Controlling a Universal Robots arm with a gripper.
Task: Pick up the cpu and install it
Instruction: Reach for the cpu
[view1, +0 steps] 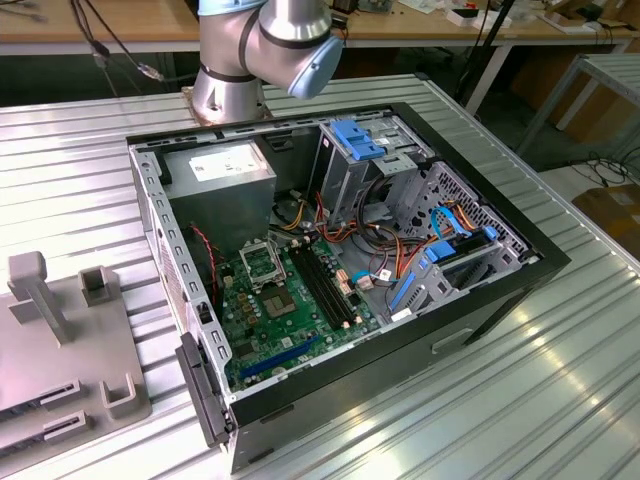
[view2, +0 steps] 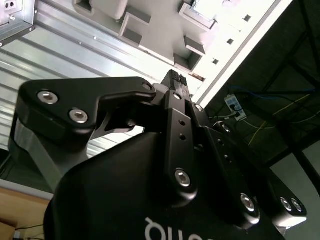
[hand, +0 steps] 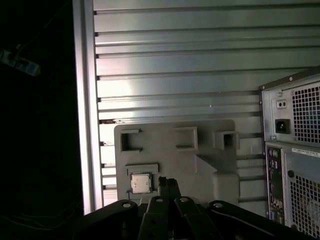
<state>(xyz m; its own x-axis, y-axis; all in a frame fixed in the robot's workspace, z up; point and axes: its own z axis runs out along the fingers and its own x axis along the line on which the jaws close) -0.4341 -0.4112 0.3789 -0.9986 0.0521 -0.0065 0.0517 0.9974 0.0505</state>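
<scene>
The cpu (hand: 141, 183), a small square chip with a silver-grey top, lies flat in a shallow recess of the grey fixture plate (hand: 200, 170) on the ribbed metal table. My gripper (hand: 169, 186) hangs well above the plate, its black fingertips (view2: 176, 84) pressed together and holding nothing. In the first wrist view the fingertips appear just beside the cpu, apart from it. In the exterior view the open computer case (view1: 520, 285) lies on its side, and the metal-framed socket (view1: 262, 265) sits on the green board (view1: 300, 330) inside it.
The grey power-supply box (view1: 225, 180), blue drive brackets (view1: 362, 140) and bundled cables (view1: 380, 260) crowd the case. Raised posts and brackets (view1: 40, 295) stand on the fixture plate (view1: 60, 350). The case's rear panel (hand: 295, 150) is beside the plate. The table edge (hand: 84, 100) runs near the plate.
</scene>
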